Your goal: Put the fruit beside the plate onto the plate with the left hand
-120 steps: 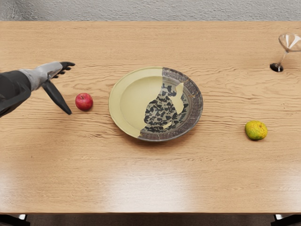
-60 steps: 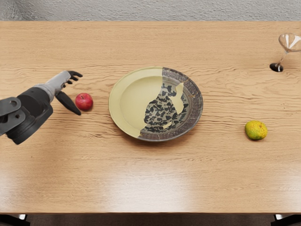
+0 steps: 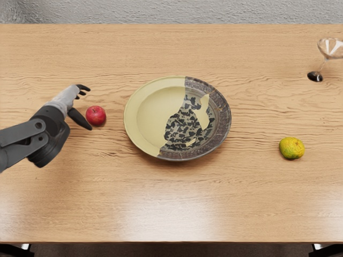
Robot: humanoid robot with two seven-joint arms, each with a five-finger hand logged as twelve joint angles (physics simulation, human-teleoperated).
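A small red apple [image 3: 96,115] lies on the wooden table just left of the plate [image 3: 140,92], a round dish that is yellow on its left part and dark patterned on its right. My left hand [image 3: 80,104] reaches in from the left edge and sits right beside the apple on its left. Its fingers are spread, the thumb pointing toward the apple's lower side and the other fingers above it. Nothing is held. The right arm does not show.
A yellow-green citrus fruit [image 3: 291,148] rests well to the right of the plate. A stemmed glass [image 3: 325,56] stands at the far right back corner. The table's front edge [image 3: 171,242] runs along the bottom.
The left forearm has dropped lower and swung forward into view, and the hand has drawn a little closer to the apple. The apple, plate and citrus have not moved.
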